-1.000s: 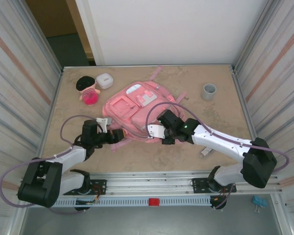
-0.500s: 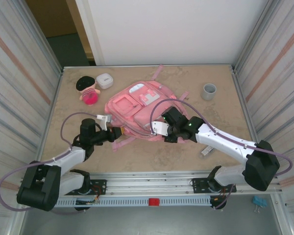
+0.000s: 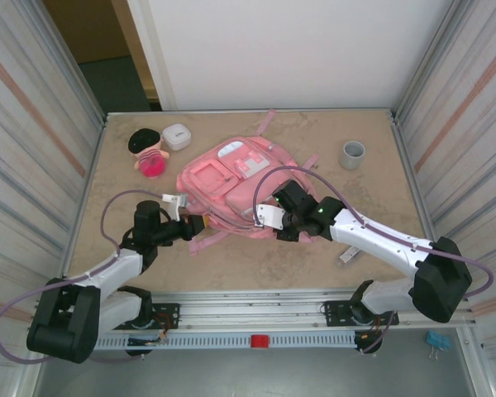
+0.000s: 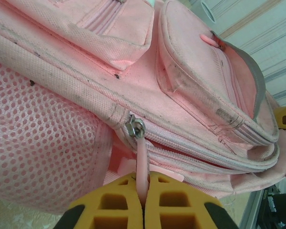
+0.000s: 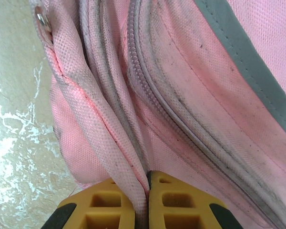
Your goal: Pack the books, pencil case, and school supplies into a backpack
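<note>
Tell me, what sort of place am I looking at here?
Most likely a robotics lab test cell: a left arm and right arm bolted along a table's near edge, ribbed metal walls boxing it in, and props like a pink backpack, a doll and a grey cup.

Over the last second the left gripper [image 4: 143,191] has clamped shut on the pink zipper pull [image 4: 141,155] of the backpack [image 3: 223,178], while the right gripper [image 5: 142,191], pinching a fabric fold [image 5: 115,143], seems to have dragged it slightly rightward.

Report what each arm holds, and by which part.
The left gripper pinches the pink zipper pull of the backpack; the right gripper pinches a fabric fold at its edge.
</note>
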### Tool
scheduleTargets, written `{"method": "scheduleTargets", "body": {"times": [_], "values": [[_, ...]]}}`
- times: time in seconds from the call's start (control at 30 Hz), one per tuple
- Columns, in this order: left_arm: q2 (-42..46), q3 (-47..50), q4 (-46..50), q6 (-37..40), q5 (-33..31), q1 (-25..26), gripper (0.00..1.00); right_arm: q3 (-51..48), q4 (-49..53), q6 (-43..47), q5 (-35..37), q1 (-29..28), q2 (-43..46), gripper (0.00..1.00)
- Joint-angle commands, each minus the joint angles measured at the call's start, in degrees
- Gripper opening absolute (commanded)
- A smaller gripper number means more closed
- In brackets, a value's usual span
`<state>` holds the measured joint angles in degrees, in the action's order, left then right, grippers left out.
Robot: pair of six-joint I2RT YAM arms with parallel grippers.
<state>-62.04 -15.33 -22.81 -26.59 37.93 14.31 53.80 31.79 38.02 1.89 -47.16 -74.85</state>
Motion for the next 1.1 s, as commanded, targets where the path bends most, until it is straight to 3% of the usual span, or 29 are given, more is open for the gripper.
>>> {"method": "scheduleTargets", "body": {"times": [0.0, 0.13, 0.73, 0.77, 0.83, 0.9, 0.93, 1.07], "values": [[1.8, -1.7, -0.1, 2.2, 3.0, 0.3, 0.00, 2.3, -3.7, -3.4, 0.0, 0.5, 1.5, 0.00], [2.2, -2.3, 0.3, 2.2, 4.4, 1.3, 0.00, 2.7, -4.6, -5.7, 0.0, 0.5, 0.9, 0.00], [6.1, -13.1, 18.0, 15.9, 3.1, 18.5, 0.00, 4.2, -10.8, -18.5, 0.2, -2.1, -3.7, 0.00], [6.1, -13.5, 19.4, 16.5, 1.2, 19.1, 0.00, 4.1, -10.6, -18.5, -0.7, -2.3, -3.5, 0.03], [6.4, -13.6, 21.4, 15.9, -3.3, 19.3, 0.00, 3.7, -9.8, -17.8, -3.0, -2.5, -2.3, 0.18], [7.2, -13.3, 22.2, 15.8, -6.4, 19.2, 0.00, 2.8, -7.9, -16.3, -7.8, -1.9, 0.0, 0.45], [7.6, -13.0, 22.0, 15.8, -6.7, 19.2, 0.00, 2.3, -7.4, -16.1, -9.7, -1.3, 1.2, 0.51], [9.6, -11.9, 19.7, 15.3, -6.2, 19.1, 0.00, 0.0, -6.6, -17.2, -16.0, 2.7, 6.2, 0.59]]}}
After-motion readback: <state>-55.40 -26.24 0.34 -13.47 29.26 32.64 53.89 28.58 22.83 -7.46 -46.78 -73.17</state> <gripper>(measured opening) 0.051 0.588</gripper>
